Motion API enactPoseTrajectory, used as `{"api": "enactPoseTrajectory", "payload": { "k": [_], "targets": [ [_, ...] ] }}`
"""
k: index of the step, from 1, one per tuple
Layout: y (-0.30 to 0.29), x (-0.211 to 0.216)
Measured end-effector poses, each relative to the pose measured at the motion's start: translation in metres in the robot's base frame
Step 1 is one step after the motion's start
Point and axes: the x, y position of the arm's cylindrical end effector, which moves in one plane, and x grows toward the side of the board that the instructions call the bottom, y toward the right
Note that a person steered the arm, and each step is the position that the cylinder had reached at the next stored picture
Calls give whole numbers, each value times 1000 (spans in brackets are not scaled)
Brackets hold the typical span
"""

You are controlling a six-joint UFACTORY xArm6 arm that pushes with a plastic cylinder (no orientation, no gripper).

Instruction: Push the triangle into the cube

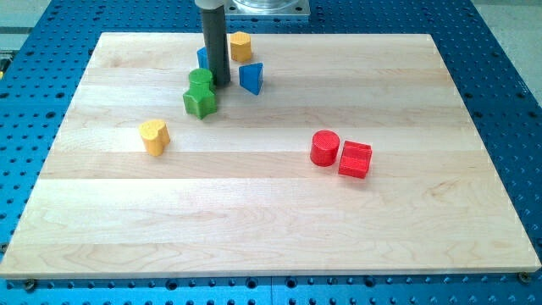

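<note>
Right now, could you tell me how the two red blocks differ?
The red cylinder is round with a flat circular top; the red cube is square-edged. The cylinder lies toward the view's left, the cube right and slightly lower. Both share one red colour, look similar in size, and sit touching or nearly so.

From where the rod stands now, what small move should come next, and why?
Probably shift my tip around to the view's right side of the blue triangle, then push toward the view's left. My tip now stands between the triangle and the blue cube, which is partly hidden behind the rod, so pushing from here would drive them apart.
</note>
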Motion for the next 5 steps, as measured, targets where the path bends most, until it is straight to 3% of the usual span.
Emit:
{"api": "enactPoseTrajectory", "payload": {
  "k": [1, 2, 3, 5],
  "targets": [
    [4, 16],
    [21, 65],
    [85, 57],
    [66, -5]
  ]
}}
